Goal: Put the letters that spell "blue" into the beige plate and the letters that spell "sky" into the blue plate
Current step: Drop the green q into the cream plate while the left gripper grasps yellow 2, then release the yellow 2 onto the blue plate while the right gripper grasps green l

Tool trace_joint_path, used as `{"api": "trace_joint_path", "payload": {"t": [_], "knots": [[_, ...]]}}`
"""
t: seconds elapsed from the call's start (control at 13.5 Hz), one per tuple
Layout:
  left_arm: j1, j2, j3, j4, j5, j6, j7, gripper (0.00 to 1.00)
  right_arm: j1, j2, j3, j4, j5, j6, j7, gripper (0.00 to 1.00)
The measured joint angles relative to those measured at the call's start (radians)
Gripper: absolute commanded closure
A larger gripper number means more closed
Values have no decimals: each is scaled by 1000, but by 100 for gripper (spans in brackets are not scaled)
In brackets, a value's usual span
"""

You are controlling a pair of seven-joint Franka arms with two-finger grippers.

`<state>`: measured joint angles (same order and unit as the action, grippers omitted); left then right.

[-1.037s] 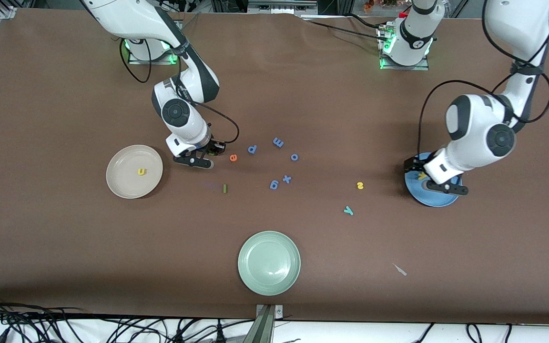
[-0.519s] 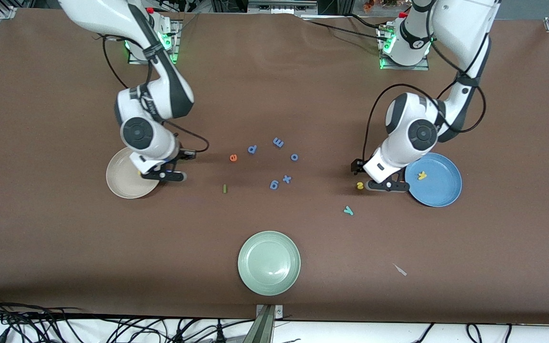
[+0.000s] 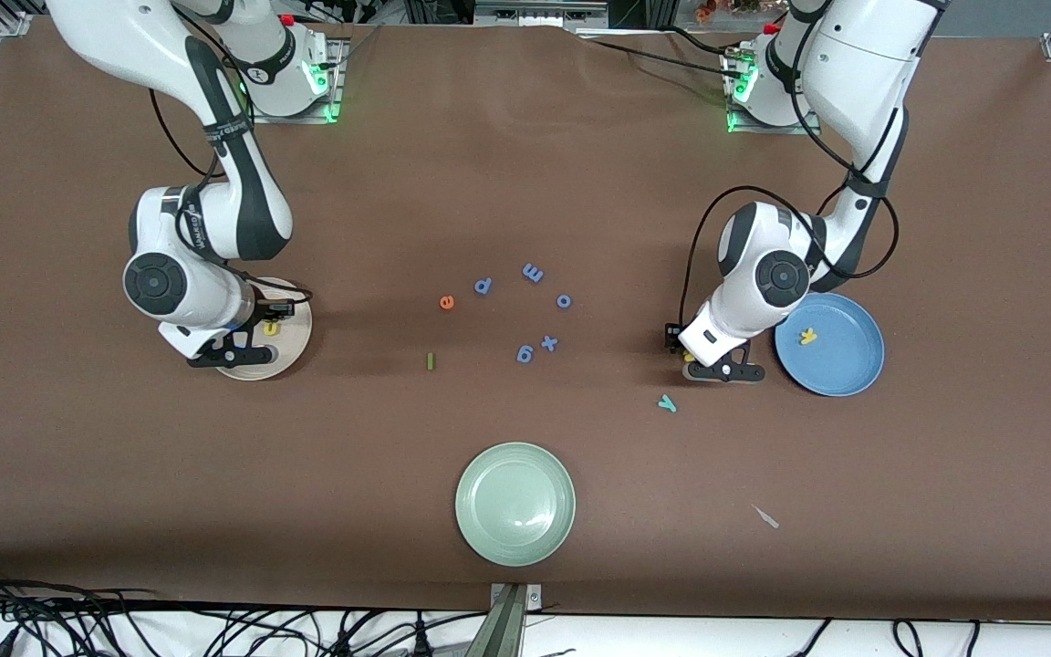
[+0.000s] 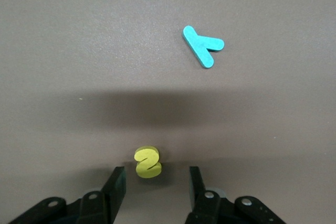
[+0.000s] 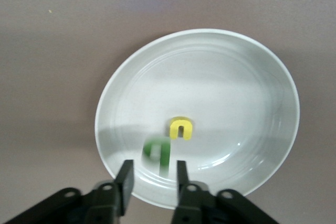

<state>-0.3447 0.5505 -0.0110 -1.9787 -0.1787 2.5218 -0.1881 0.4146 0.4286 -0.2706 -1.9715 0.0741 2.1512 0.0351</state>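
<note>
My right gripper [image 3: 220, 354] [image 5: 154, 165] hangs open over the beige plate [image 3: 296, 345] [image 5: 247, 93]. A blurred green b [image 5: 158, 153] shows just off its fingertips over the plate, touched by neither finger. The yellow u [image 3: 272, 328] [image 5: 181, 128] lies in that plate. My left gripper [image 3: 717, 370] [image 4: 156, 172] stands open low over the table, with the yellow s [image 4: 148, 161] between its fingertips and untouched. The teal y [image 3: 667, 402] [image 4: 202, 45] lies close by. The yellow k [image 3: 807, 337] rests in the blue plate [image 3: 845, 370]. The orange e [image 3: 446, 302] and dark green l [image 3: 431, 361] lie mid-table.
Blue-violet letters p [image 3: 483, 286], m [image 3: 533, 272], o [image 3: 564, 300], x [image 3: 548, 343] and g [image 3: 525, 353] are scattered mid-table. A pale green plate [image 3: 515, 504] sits nearest the front camera. A small pale scrap [image 3: 767, 517] lies toward the left arm's end.
The right arm carried the green b from beside the e to over the beige plate and opened. The left arm left the k in the blue plate and came down around the s.
</note>
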Motion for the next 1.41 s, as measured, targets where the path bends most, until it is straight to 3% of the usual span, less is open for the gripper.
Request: {"api": "trace_joint_path", "payload": {"t": [0.44, 0.59, 0.81, 1.11, 1.41], "knots": [[0, 19, 1, 0, 0, 23, 1, 43, 35, 5, 48, 69, 7, 0, 99, 0], [0, 26, 1, 0, 0, 29, 1, 54, 37, 20, 102, 116, 39, 0, 182, 0], [0, 24, 8, 2, 0, 29, 2, 77, 43, 89, 187, 221, 57, 0, 330, 0], [-1, 24, 9, 3, 0, 29, 2, 82, 47, 216, 241, 365, 58, 1, 462, 0], [-1, 24, 9, 7, 0, 30, 2, 82, 59, 315, 267, 417, 58, 40, 520, 0]]}}
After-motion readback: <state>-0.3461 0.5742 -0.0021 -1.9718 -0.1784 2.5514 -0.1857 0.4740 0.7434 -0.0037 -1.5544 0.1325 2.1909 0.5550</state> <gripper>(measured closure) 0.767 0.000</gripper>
